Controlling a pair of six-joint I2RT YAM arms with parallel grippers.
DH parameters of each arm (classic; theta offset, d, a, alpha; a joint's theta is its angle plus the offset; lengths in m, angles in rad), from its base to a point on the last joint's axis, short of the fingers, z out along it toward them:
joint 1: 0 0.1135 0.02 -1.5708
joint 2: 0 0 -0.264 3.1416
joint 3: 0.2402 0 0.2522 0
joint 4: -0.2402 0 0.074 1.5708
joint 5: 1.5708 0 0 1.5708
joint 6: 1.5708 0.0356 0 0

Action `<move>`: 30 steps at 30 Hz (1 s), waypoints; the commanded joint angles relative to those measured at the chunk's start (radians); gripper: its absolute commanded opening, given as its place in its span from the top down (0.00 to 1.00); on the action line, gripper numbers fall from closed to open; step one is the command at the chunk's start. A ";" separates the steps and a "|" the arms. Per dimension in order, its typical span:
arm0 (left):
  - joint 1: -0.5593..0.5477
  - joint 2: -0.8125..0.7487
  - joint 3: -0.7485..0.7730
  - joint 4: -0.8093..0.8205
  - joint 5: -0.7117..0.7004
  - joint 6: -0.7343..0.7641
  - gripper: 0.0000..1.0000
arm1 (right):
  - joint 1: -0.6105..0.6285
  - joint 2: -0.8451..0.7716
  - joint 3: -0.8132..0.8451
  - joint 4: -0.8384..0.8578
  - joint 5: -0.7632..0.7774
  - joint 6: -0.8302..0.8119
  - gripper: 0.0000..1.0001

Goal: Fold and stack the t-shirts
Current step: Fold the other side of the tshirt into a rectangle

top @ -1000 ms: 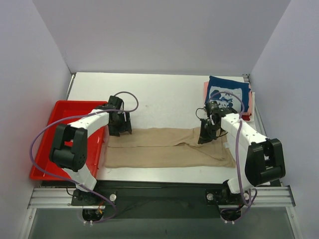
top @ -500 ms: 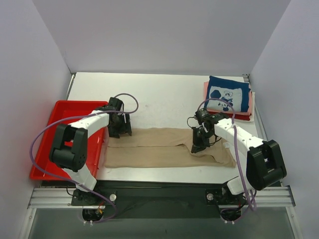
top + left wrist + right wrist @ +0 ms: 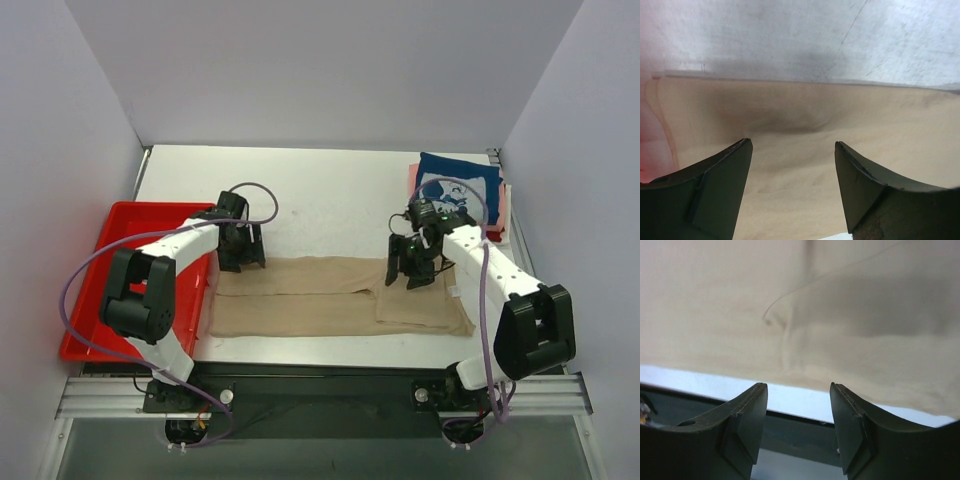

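The desk [image 3: 330,195] carries the tan t-shirt [image 3: 300,300] stretched as a long band along its near edge, running from beside the red tray [image 3: 85,310] at the left edge almost to the near right corner. What has changed is at the shirt's right end. A second ago the right gripper [image 3: 410,272] was down at the cloth there and then drew in towards the near edge; now it has lifted back towards the middle of the desk. The right end flap [image 3: 420,308] lies flat as a squared panel on top of the band, its left border a clean straight line. I judge that this end fold is laid and released, so the shirt is narrower but not yet a finished packet, and a fold of the far edge towards the near edge looks to come next. The finished pile sits at the far right corner, the navy t-shirt [image 3: 460,185] with its white print on top and a pink one [image 3: 412,178] showing underneath, just behind the tan shirt's right end. The left gripper [image 3: 240,255] has not moved from the far left corner of the band. Its wrist view shows the fingers spread over tan cloth near the shirt's far hem, gripping nothing. The right wrist view likewise shows its fingers apart and empty, above the cloth's near border.
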 commanded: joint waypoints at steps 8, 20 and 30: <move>0.007 0.074 0.137 0.060 -0.006 -0.005 0.22 | -0.310 0.120 0.132 0.105 0.331 -0.093 0.50; 0.007 0.120 0.154 0.057 -0.001 -0.007 0.22 | -0.364 0.344 0.202 0.347 0.386 -0.090 0.57; 0.009 0.123 0.155 0.042 -0.007 -0.005 0.22 | -0.436 0.357 0.196 0.384 0.303 -0.044 0.60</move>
